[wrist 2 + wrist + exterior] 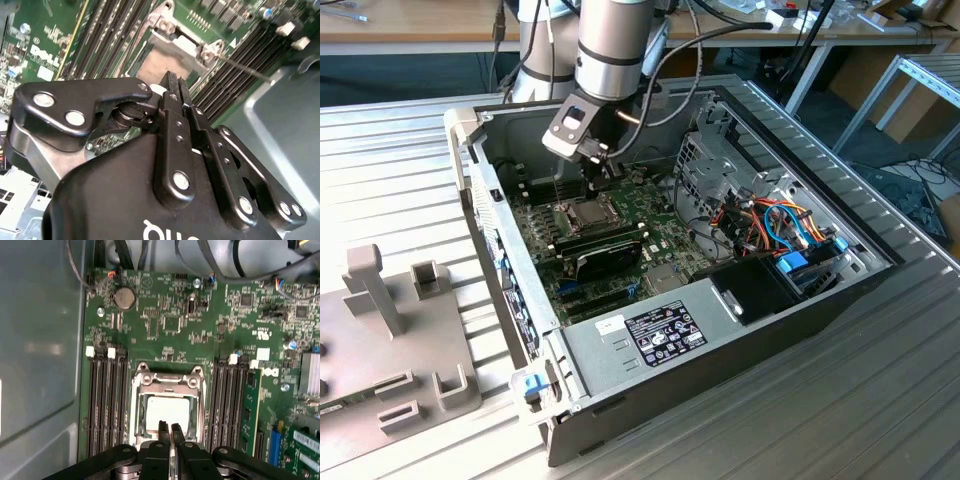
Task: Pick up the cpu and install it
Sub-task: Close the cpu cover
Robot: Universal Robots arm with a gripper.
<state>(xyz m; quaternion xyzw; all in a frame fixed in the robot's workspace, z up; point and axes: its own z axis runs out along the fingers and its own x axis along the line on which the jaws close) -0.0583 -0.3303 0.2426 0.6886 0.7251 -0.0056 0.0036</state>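
Here the cpu [167, 410] (in its socket [167, 382]) sits just below the claw [169, 426].

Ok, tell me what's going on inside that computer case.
The robot arm's gripper hangs inside the open computer case, fingers shut on nothing, just over the motherboard's socket frame. The cpu lies flat within that frame, between the memory slots. Whether the fingertips touch it, I cannot tell.
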